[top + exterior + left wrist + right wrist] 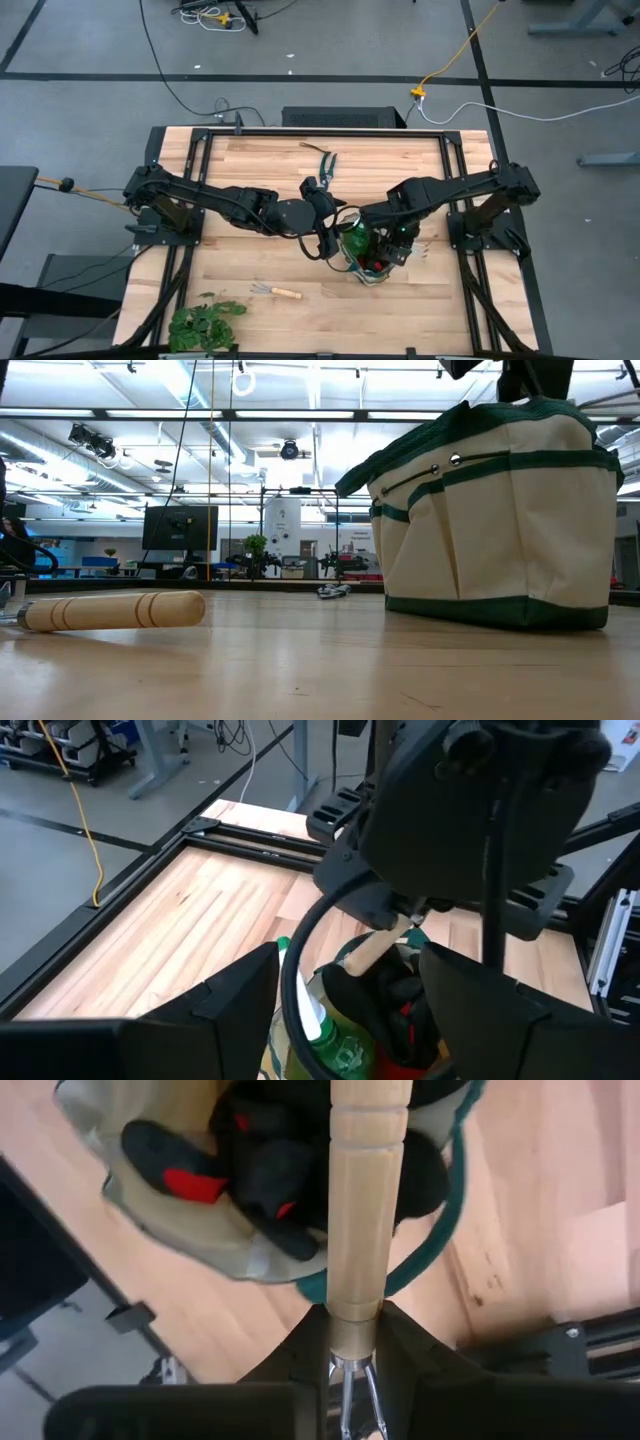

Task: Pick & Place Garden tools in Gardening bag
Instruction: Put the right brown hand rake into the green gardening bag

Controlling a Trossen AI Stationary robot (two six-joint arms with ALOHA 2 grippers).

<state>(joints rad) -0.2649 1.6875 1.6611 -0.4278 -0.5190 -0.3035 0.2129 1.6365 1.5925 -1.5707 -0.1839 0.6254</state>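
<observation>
Right wrist view: my right pincer (350,1342) grips a wooden-handled metal rake (362,1200) over the cream-and-green fabric bag (180,1230); left pincer (345,1010) wide. Second rake (275,291), shears (325,160) remain on the desk (250,170).

Cream and dark green gardening bag (368,255) standing open under the right end effector (396,250), spray bottle (325,1038) and red gloves (205,1165) inside, wooden-handled rake (362,1200) held handle-first above them, second rake (274,291) well apart, pruning shears (325,162) beyond.
</observation>
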